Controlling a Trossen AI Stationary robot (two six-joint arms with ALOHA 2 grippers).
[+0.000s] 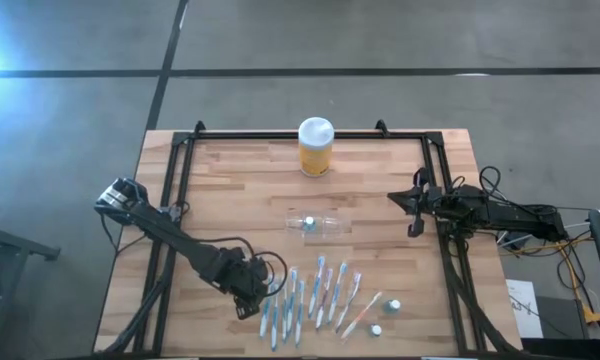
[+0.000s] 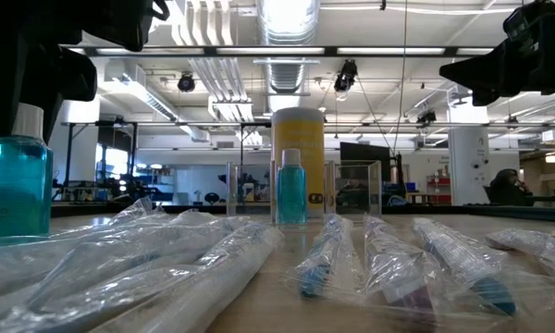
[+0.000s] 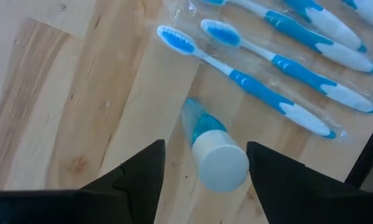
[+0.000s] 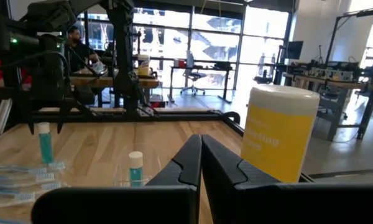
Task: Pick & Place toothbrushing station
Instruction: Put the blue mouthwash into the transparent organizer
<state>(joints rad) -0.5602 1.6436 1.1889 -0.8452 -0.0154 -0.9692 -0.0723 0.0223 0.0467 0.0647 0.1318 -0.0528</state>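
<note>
The toothbrushing station [image 1: 325, 226], a low see-through holder, stands at the table's middle, with a small blue bottle [image 1: 307, 222] near its middle; the low view shows it [image 2: 353, 188] in front of the yellow jar. My left gripper [image 1: 248, 300] hangs open near the front left, pointing down. Its fingers [image 3: 143, 177] stand on either side of another small blue bottle with a white cap [image 3: 219, 163], which stands upright on the wood. My right gripper [image 1: 412, 205] rests shut at the right side, level and clear of everything.
A yellow jar with a white lid [image 1: 315, 147] stands at the far edge. Several bagged toothbrushes [image 1: 315, 295] lie in a row at the front, right of my left gripper. Two small bottles [image 1: 385, 316] stand farther right. A black frame [image 1: 180, 170] borders the table.
</note>
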